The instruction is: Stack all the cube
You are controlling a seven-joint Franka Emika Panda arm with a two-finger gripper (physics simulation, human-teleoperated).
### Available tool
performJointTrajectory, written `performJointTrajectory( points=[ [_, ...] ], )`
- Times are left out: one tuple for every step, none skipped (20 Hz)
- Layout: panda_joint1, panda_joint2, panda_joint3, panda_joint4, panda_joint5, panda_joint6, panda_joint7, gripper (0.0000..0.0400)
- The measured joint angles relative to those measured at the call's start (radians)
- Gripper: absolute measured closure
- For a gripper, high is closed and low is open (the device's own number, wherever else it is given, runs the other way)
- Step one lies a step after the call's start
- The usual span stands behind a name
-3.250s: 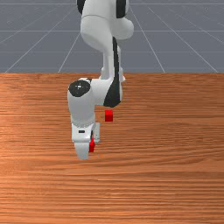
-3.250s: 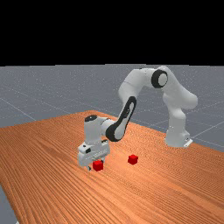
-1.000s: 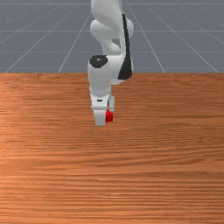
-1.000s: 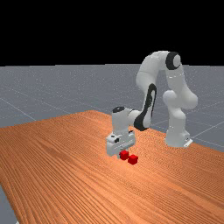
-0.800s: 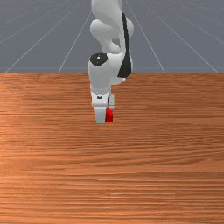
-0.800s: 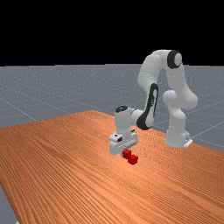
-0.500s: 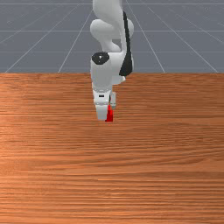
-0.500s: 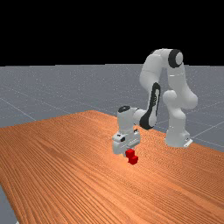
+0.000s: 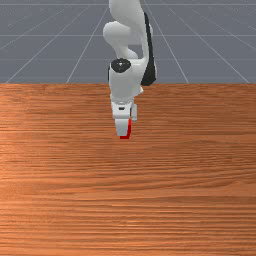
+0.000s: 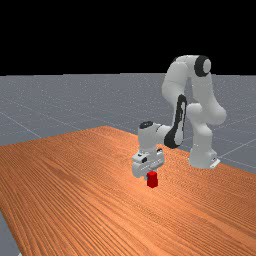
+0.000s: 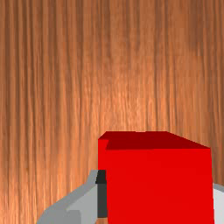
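Observation:
In the far view my gripper (image 10: 151, 175) is shut on a red cube (image 10: 152, 176). Directly below that cube is the second red cube (image 10: 153, 184), on the table; the two look like one upright column, and whether they touch I cannot tell. The wrist view shows the gripper (image 11: 159, 194) with a finger on each side of the held cube (image 11: 159, 183); a narrow strip of the lower cube (image 11: 102, 151) seems to peek out beside it. In the front view the hand hides much of the red (image 9: 129, 129).
The wooden table (image 9: 128, 200) extends around the cubes. Its far edge lies near the arm's base (image 10: 202, 157), toward the far view's right.
My hand has carried the held cube from well off to the side over to the other cube. Over the last half second it shifted slightly toward the front view's right, lining the two up.

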Motion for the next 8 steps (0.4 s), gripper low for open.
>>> performJointTrajectory(
  points=[
    [-0.003, -0.001, -0.001, 0.001, -0.001, 0.0, -0.007, 0.0205],
    [-0.006, -0.001, -0.002, 0.001, -0.001, -0.001, -0.01, 0.0205],
    [-0.008, 0.0, -0.004, 0.001, 0.0, -0.001, -0.011, 0.0205],
    [-0.007, 0.0, -0.008, 0.001, -0.004, -0.001, -0.004, 0.0205],
    [-0.007, 0.002, -0.008, 0.002, -0.004, 0.002, -0.003, 0.0205],
    [-0.009, 0.004, -0.006, 0.003, 0.002, 0.004, -0.007, 0.0205],
    [-0.009, 0.005, -0.006, 0.005, 0.002, 0.007, -0.006, 0.0205],
    [-0.009, 0.006, -0.006, 0.006, 0.002, 0.009, -0.005, 0.0206]
  ],
)
